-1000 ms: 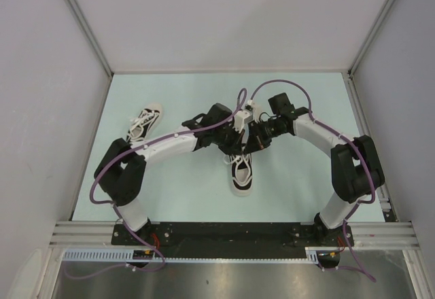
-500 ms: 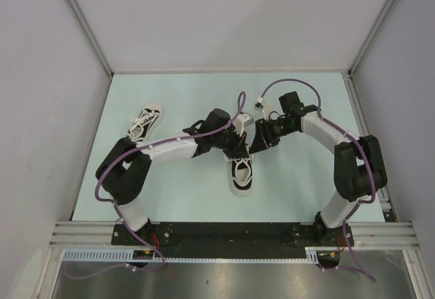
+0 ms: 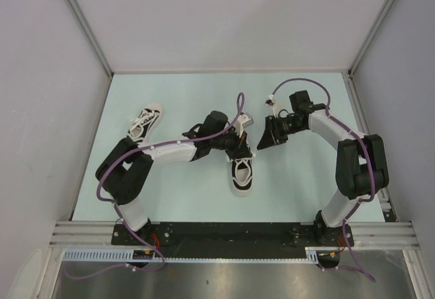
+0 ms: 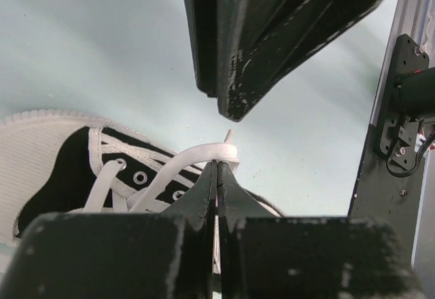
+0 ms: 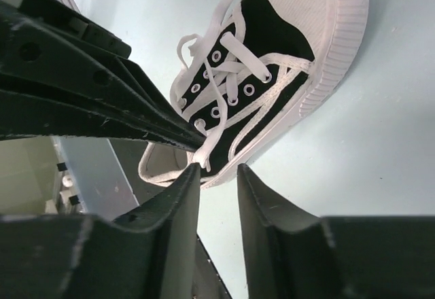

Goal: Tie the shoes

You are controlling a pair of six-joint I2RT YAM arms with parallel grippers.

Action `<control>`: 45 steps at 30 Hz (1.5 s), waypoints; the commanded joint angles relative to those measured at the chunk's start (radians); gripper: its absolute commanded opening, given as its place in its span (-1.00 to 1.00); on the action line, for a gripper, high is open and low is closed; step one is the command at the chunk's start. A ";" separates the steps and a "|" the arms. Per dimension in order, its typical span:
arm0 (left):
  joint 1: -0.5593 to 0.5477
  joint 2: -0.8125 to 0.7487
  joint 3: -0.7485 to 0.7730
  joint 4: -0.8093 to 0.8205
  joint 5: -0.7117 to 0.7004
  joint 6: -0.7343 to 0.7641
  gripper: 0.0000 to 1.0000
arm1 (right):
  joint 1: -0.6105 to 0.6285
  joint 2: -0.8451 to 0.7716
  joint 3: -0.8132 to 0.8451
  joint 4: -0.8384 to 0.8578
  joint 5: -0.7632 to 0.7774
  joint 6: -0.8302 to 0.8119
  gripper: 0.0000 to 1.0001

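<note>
The left fingers (image 4: 211,187) are pressing together, clamping a white lace (image 4: 197,155). They are holding it just above one shoe (image 3: 242,175). This shoe is lying near the middle of the table (image 3: 177,95), with its toe cap pointing toward the far edge. The lace is running up from the eyelets in a curve to the clamped tips, and a short end is sticking out beyond them.

The right fingers (image 5: 183,197) are standing slightly apart and gripping nothing; bare table is showing through the gap. Their tips are hovering just beside the lace end and the left fingertips, to the right of the shoe's laced part.

The second shoe (image 3: 145,121) is lying at the far left of the table, well apart from both sets of fingers, with its laces hanging loose.
</note>
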 commanded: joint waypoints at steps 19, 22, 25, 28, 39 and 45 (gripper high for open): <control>0.012 -0.032 -0.004 0.083 0.038 0.005 -1.00 | -0.042 0.128 0.022 -0.048 -0.250 0.071 -0.34; 0.013 -0.032 -0.004 0.083 0.038 0.006 -1.00 | -0.038 0.135 0.022 -0.057 -0.247 0.062 -0.33; 0.013 -0.031 -0.004 0.086 0.042 0.005 -1.00 | -0.039 0.138 0.022 -0.059 -0.247 0.059 -0.35; 0.017 -0.029 0.001 0.083 0.043 0.006 -1.00 | -0.036 0.141 0.022 -0.064 -0.248 0.056 -0.38; 0.017 -0.023 0.012 0.083 0.054 0.006 -1.00 | -0.026 0.150 0.022 -0.057 -0.250 0.060 -0.49; 0.017 -0.023 0.018 0.085 0.055 0.002 -1.00 | -0.026 0.153 0.020 -0.048 -0.253 0.070 -0.53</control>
